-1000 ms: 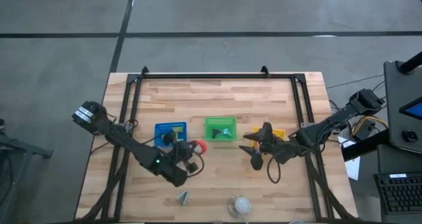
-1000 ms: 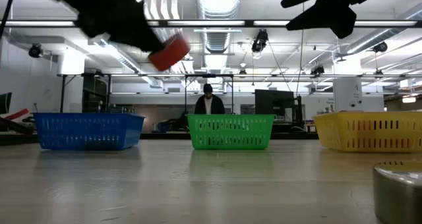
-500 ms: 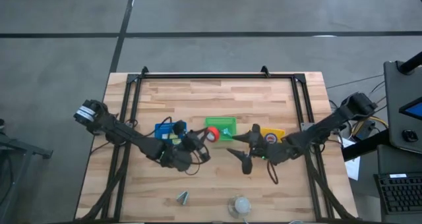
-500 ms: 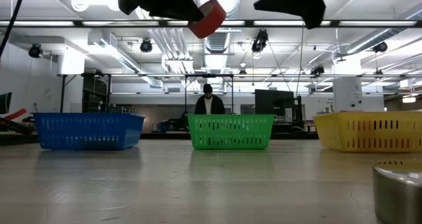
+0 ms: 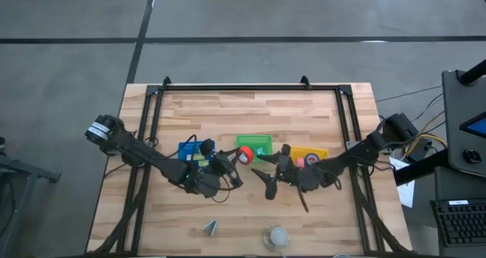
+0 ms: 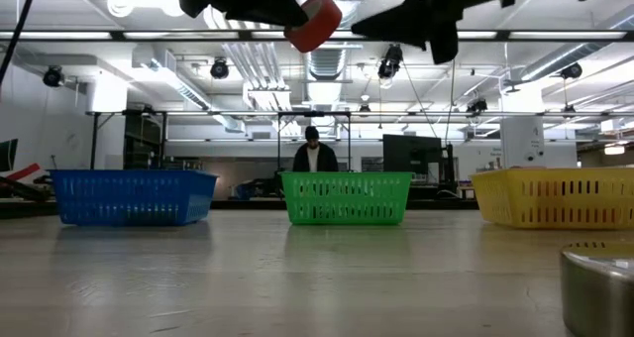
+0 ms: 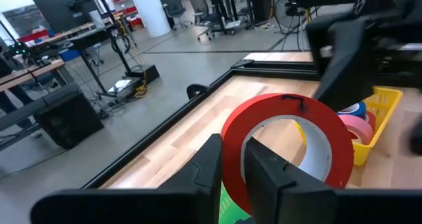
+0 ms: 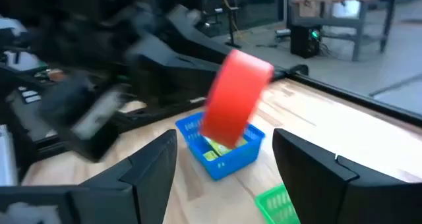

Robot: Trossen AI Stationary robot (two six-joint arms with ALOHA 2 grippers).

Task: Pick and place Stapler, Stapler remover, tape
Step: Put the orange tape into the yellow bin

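Note:
My left gripper (image 5: pixel 234 162) is shut on a red tape roll (image 5: pixel 243 155) and holds it high over the near left corner of the green basket (image 5: pixel 256 141). In the low view the roll (image 6: pixel 315 22) hangs well above the baskets. My right gripper (image 5: pixel 263 184) is open, just right of the roll and near of the green basket, and touches nothing. In its wrist view the roll (image 8: pixel 234 105) floats ahead of the spread fingers. More tape rolls, pink and blue (image 5: pixel 308 159), lie in the yellow basket (image 5: pixel 319 151). My left gripper holds the red roll by its wall (image 7: pixel 232 151), one finger (image 7: pixel 206 166) outside the ring and one finger (image 7: pixel 267 174) inside the pale core. The fingers come level, from the table's left. The roll is lifted clear and stands on edge.
The blue basket (image 5: pixel 187 148) holds yellow-green and dark items. A white ball (image 5: pixel 277 235) and a small grey object (image 5: pixel 210 228) lie near the table's near edge. A metal cylinder (image 6: pixel 597 287) stands close to the low camera. A person stands in the room behind.
My left gripper carried the red roll up and toward the table's right and far side, from beside the blue basket to over the green basket's corner, then held still. My right gripper moved toward the table's left, from in front of the yellow basket to beside the roll.

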